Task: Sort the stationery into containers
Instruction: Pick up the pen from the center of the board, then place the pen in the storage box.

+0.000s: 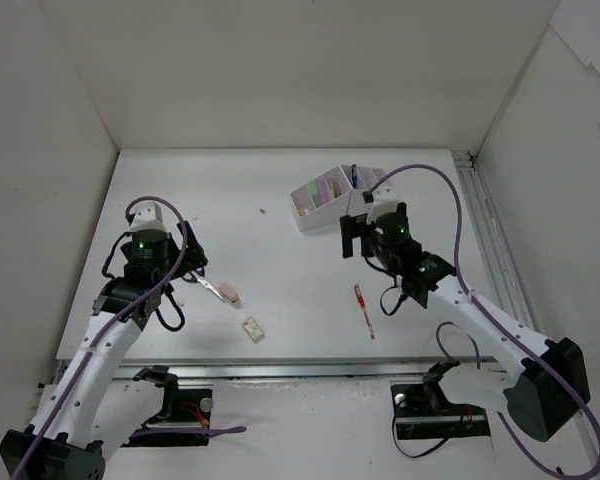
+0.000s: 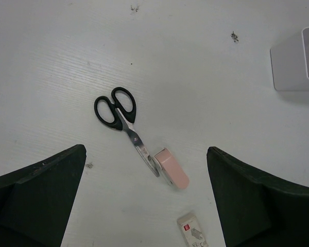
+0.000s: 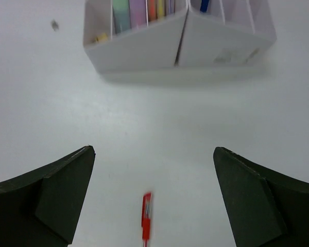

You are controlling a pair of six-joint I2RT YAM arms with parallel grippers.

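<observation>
Right gripper (image 3: 153,154) hangs open and empty between white-and-lilac stepped plastic organizer (image 3: 144,51) at frame top and thin red pen (image 3: 146,218) at bottom centre; between picks, next likely lowering onto pen, jaws across barrel; left gripper (image 2: 146,150) open above black-handled scissors (image 2: 130,129).

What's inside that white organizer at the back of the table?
The organizer holds green, lilac, orange and yellow pieces, plus a blue pen. Its walls hide their lower ends.
</observation>
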